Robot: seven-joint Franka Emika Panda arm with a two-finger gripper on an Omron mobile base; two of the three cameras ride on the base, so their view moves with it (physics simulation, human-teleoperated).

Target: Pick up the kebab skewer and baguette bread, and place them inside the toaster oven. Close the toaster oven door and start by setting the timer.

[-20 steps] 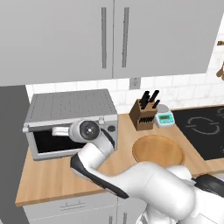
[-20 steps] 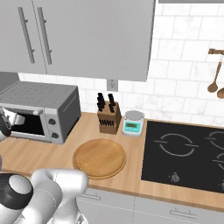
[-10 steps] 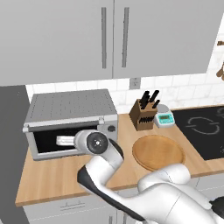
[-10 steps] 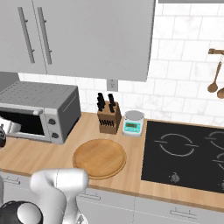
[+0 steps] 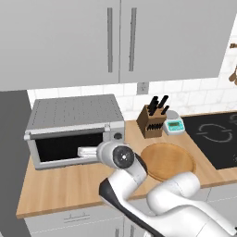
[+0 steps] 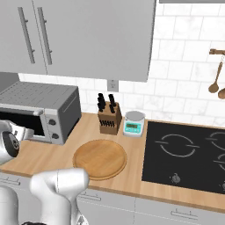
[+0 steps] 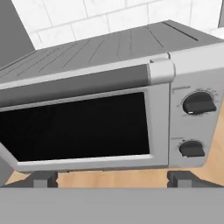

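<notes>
Hand view: the gripper (image 7: 112, 178) faces the front of the toaster oven (image 7: 131, 78), its two fingers spread wide with nothing between them. One fingertip (image 7: 43, 178) sits below the left part of the toaster oven door (image 7: 78, 127); the other sits below the control panel. The door stands upright against the oven front, its dark glass window straight ahead of the gripper and its bar handle (image 7: 74, 83) along the top edge, above the fingers. Two dark knobs lie ahead and to the right of the gripper: the upper knob (image 7: 199, 103) and, beneath it, the lower knob (image 7: 191, 148). The wooden counter (image 7: 109, 178) shows between the fingers and the oven base.

In the left base view, the hand is level with the oven front, close to the door. Behind the arm and to its right lie a round wooden board (image 5: 167, 161), a knife block (image 5: 152, 121) and a small scale (image 5: 174, 125). What lies behind the dark glass cannot be made out.
</notes>
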